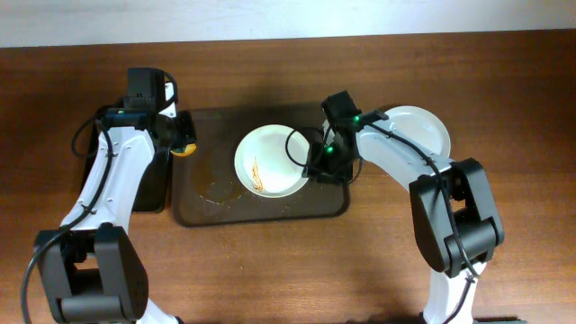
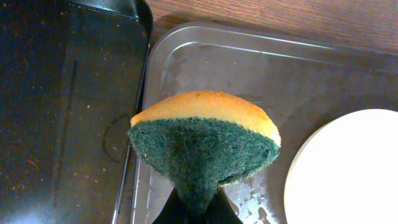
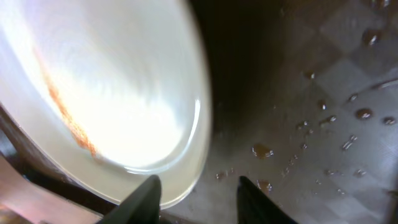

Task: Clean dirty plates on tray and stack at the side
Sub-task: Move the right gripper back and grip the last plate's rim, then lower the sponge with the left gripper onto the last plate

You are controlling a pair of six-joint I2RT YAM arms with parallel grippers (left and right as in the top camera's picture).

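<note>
A white plate [image 1: 270,160] with an orange sauce streak lies on the dark brown tray [image 1: 216,202]. It also shows in the right wrist view [image 3: 124,93] and the left wrist view [image 2: 348,171]. My right gripper [image 1: 315,165] is open at the plate's right edge, and its fingers [image 3: 198,196] straddle the rim. A plain white plate [image 1: 421,129] lies on the table right of the tray, partly under the right arm. My left gripper [image 1: 183,144] is shut on a yellow and green sponge [image 2: 205,140] over the tray's left end [image 2: 249,68].
A smaller black tray [image 1: 151,184] lies against the brown tray's left side and shows in the left wrist view [image 2: 62,93]. The brown tray's floor is wet with droplets and smears [image 3: 311,124]. Bare wooden table [image 1: 270,270] surrounds it.
</note>
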